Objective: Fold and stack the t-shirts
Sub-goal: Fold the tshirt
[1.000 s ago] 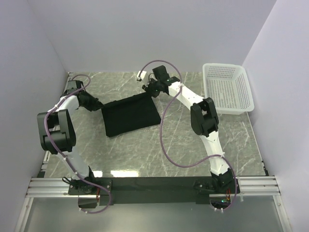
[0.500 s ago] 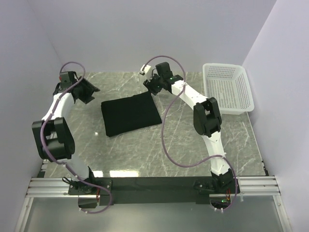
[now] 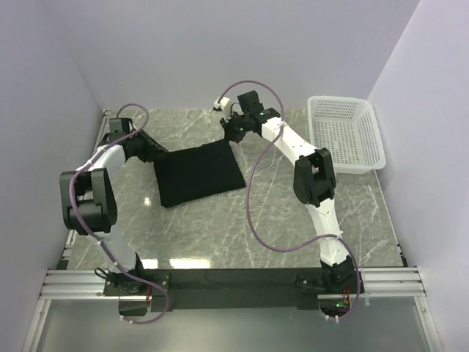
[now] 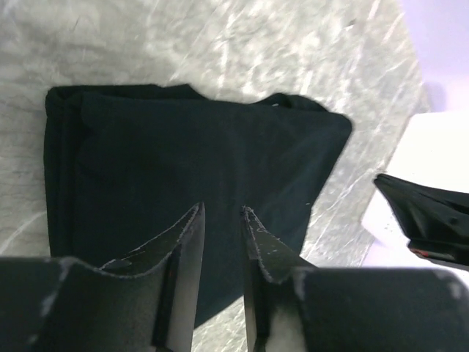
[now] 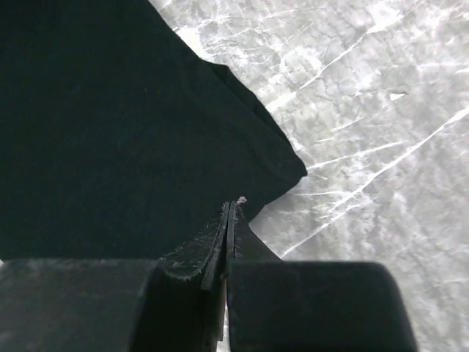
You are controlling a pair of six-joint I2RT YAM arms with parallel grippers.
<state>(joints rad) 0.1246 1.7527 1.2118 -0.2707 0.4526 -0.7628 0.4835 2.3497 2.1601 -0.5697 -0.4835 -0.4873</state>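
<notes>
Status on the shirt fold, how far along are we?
Done: the black t-shirt lies folded into a flat rectangle on the table. In hand: nothing gripped. The left pincer hovers slightly open over the shirt, and the right pincer is shut beside its corner. Left: maybe a last fold, then stacking. No other shirt is in view.

The shirt (image 5: 110,125) runs off the right wrist view's top and left edges; the left tool (image 4: 222,210) hides its near edge.
</notes>
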